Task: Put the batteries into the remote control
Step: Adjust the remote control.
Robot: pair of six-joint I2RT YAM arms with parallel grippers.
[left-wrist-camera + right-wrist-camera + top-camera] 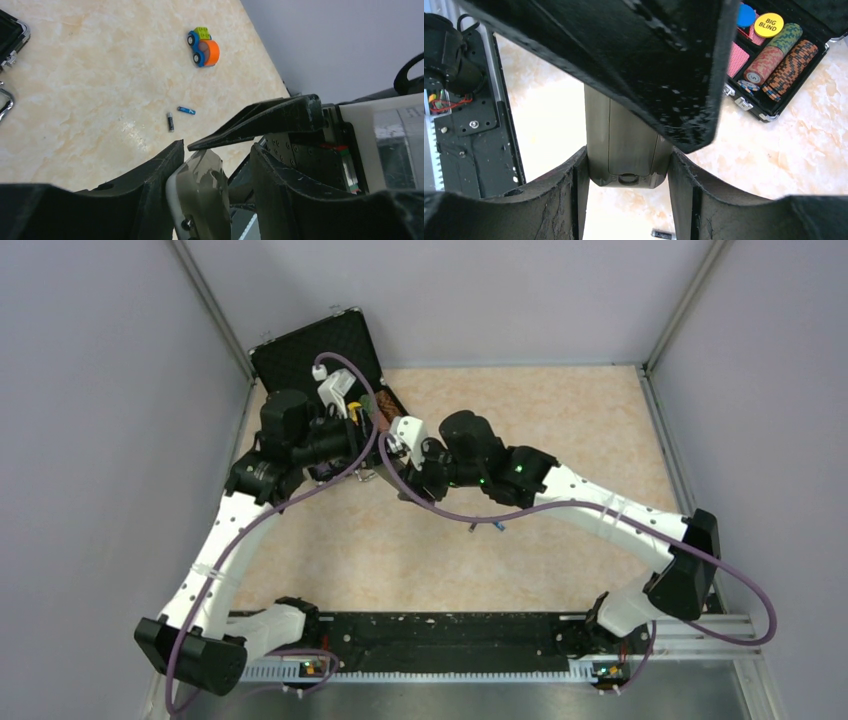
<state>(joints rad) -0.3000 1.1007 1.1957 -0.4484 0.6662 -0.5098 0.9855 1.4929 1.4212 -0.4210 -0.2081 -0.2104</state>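
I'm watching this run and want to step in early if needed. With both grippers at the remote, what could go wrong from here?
The right gripper pinches the remote control by its edges, seemingly off the table; it could slip or twist during a handover. The left gripper crowds the same spot, so the two may collide. The grey battery and blue battery lie loose on the table and could roll when grasped.

Bare tabletop [350,550] around the 2 batteries [170,121]; toy car [204,46] well apart, chip case [320,350] far-left.
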